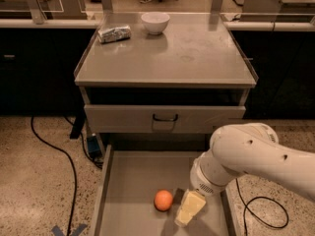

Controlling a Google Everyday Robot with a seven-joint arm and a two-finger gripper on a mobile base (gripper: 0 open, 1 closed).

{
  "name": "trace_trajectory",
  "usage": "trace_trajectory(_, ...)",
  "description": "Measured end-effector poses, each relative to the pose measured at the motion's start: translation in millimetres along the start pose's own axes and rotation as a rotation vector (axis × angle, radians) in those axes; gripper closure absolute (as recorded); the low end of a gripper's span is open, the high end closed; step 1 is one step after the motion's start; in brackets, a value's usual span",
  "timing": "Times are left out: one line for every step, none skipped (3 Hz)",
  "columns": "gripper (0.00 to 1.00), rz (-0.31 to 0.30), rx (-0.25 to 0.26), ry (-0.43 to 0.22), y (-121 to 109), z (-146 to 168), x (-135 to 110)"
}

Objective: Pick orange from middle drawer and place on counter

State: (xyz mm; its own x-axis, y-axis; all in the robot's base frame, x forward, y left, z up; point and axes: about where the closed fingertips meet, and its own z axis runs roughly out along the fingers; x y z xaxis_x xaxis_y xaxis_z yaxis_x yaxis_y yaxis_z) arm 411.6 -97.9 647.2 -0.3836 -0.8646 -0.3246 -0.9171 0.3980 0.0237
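Camera view, looking down at the cabinet front. Orange (163,200) on the bare floor of the middle drawer (133,176), which is pulled out at the bottom of the frame. Sits near the drawer's centre line, well apart from both side walls, nothing over it. Gripper (191,208) down inside the same drawer, just right of the orange, pale yellow tip angled down and left toward the floor. Very close beside the fruit; contact not readable. Open or closed: cannot tell. Small dark part between the gripper and the orange, unclear what. Bulky white arm (246,156) coming in from the right edge, covering the drawer's right wall.

Above, grey drawer front (123,118) with black handle (165,117), shut. Tabletop (197,53) flat, grey, smudged, raised rims at the sides. White bowl (155,22) upright at the back centre of the tabletop. Crumpled silver packet (114,33) left of the bowl, near it, not touching. Speckled floor (34,181) with black cable (64,156) running left of the cabinet. Second cable loop (268,215) on the floor at lower right.
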Motion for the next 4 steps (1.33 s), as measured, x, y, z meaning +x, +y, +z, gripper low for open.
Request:
trace_trajectory(0.00,0.011,-0.026,0.053,7,31,17)
trace_trajectory(0.00,0.038,-0.082,0.088,19,61,34)
trace_trajectory(0.00,0.048,-0.072,0.089,20,63,36)
trace_trajectory(0.00,0.076,-0.076,0.047,16,79,33)
